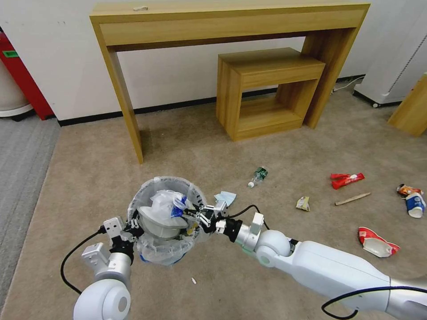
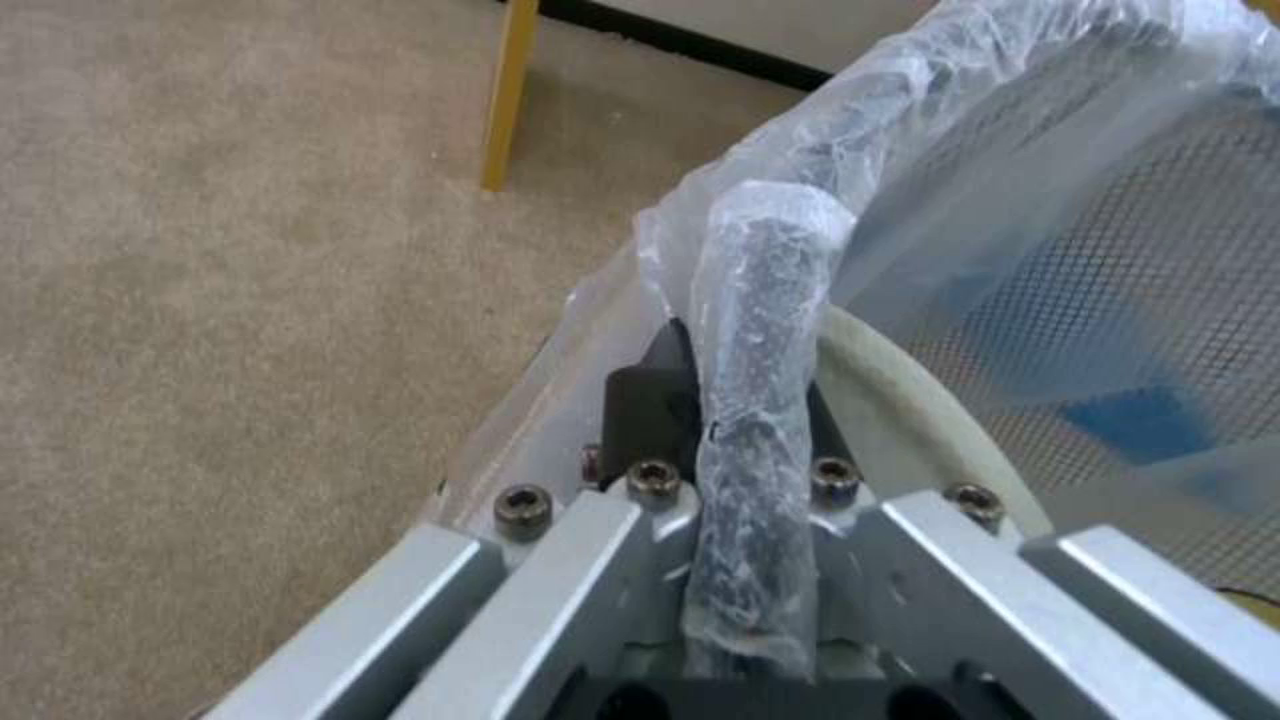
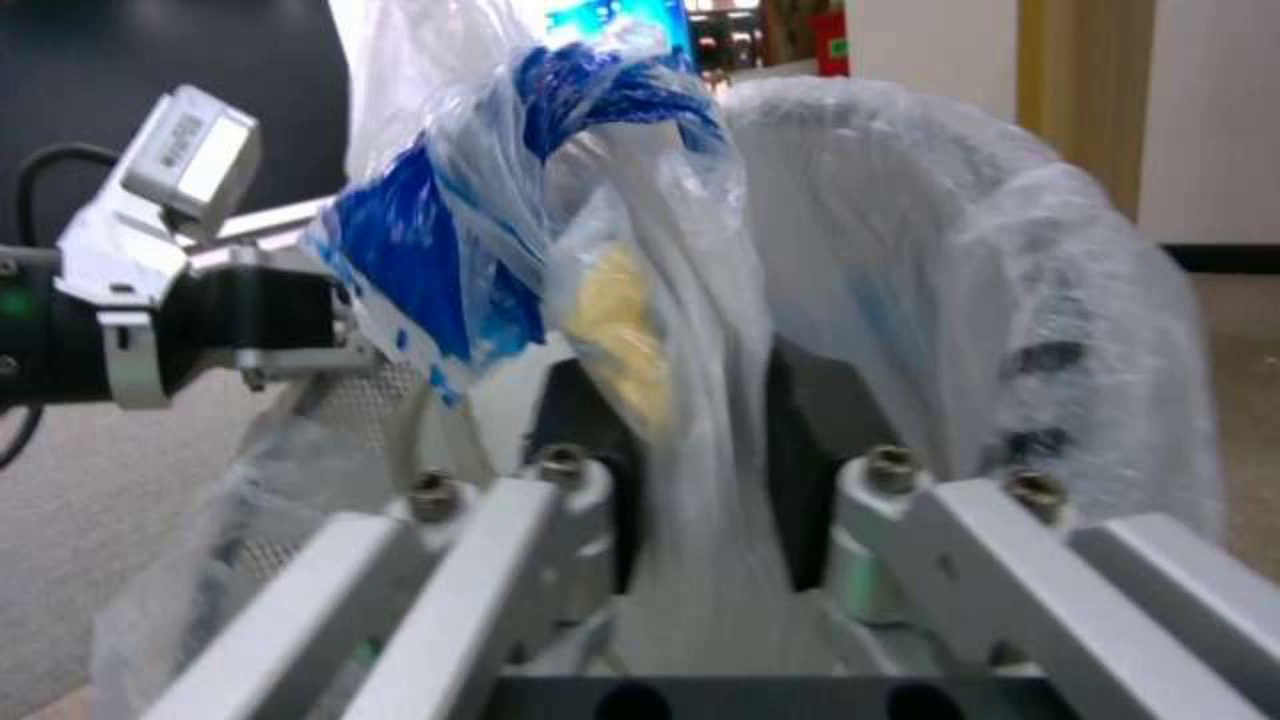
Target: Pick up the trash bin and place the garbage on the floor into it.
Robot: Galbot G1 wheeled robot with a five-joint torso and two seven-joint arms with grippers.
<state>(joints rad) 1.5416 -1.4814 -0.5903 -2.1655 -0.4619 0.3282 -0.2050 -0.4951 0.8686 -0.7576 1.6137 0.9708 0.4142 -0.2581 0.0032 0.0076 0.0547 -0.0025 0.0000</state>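
The trash bin (image 1: 165,250), lined with a crinkly translucent bag, hangs above the beige floor (image 1: 200,146), and my left gripper (image 1: 133,227) is shut on its rim. In the left wrist view the bag-wrapped rim (image 2: 763,300) runs between the left gripper (image 2: 740,405) fingers. My right gripper (image 1: 190,214) is over the bin's mouth, opening around a crumpled plastic bag (image 3: 627,250) with blue print and something yellow inside; it is between the jaws in the right wrist view (image 3: 694,450). White litter lies inside the bin. A blue face mask (image 1: 225,197) lies just beyond the bin.
Garbage on the carpet to the right: a green-label bottle (image 1: 258,176), crumpled wrapper (image 1: 303,203), red packet (image 1: 347,179), wooden stick (image 1: 352,198), paper cups (image 1: 412,200) and a flattened red-white cup (image 1: 376,242). A wooden console table (image 1: 124,111) and low shelf (image 1: 267,93) stand by the wall.
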